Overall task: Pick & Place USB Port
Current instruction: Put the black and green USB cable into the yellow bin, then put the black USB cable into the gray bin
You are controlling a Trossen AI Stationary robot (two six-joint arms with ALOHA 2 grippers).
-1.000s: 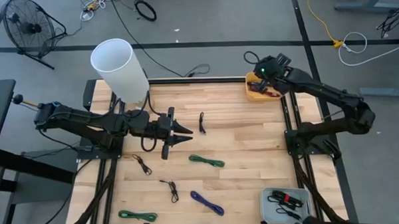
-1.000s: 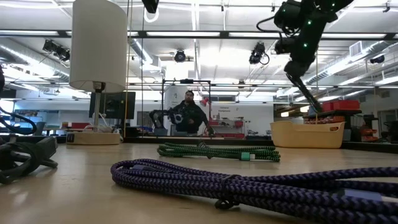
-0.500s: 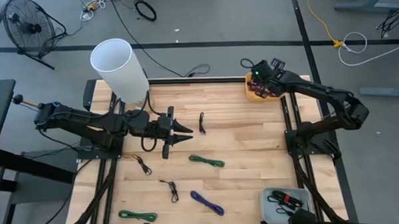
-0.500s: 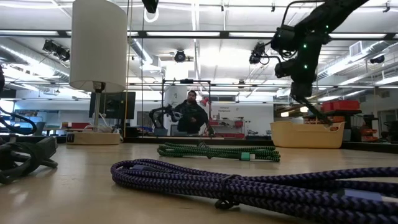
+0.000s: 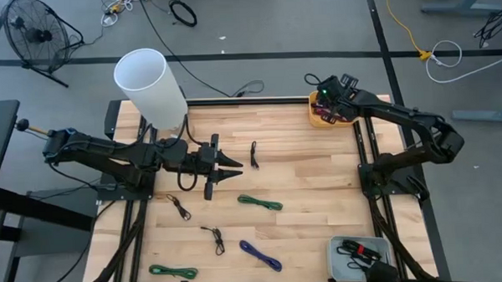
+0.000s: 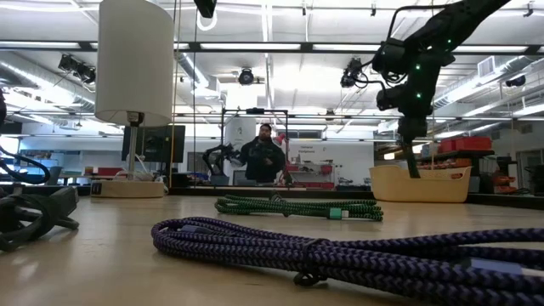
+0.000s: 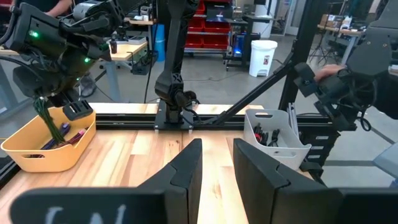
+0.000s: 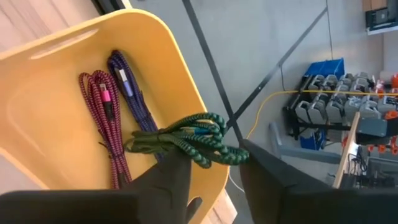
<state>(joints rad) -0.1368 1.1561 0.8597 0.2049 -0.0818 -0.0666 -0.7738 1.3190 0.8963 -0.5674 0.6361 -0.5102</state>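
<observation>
Over the yellow bin at the desk's one-o'clock corner, the right end effector hangs with a bundled green cable right at its fingertips. In its own wrist view the two dark fingers stand apart with the coil lying just ahead of the gap, so I judge it released, the cable dropping or about to drop; whether the coil is still touching a finger I cannot tell. The spot makes sense: the bin is the collecting place, and a red cable and a purple cable already lie side by side on its floor.

The bin is smooth moulded plastic with rounded walls. The cables are braided, with a woven, rope-like surface, each folded into a slack hank that will flop rather than roll.

The left end effector waits high over the desk near the centre, toward nine o'clock, its fingers parted and grasping nothing.

More work remains on the pale wood planks: a green cable at the middle, another purple one toward six o'clock, a green one at seven, and thin black cables scattered between. A grey tray at five o'clock holds black pieces. A tall white cylinder stands at eleven.
</observation>
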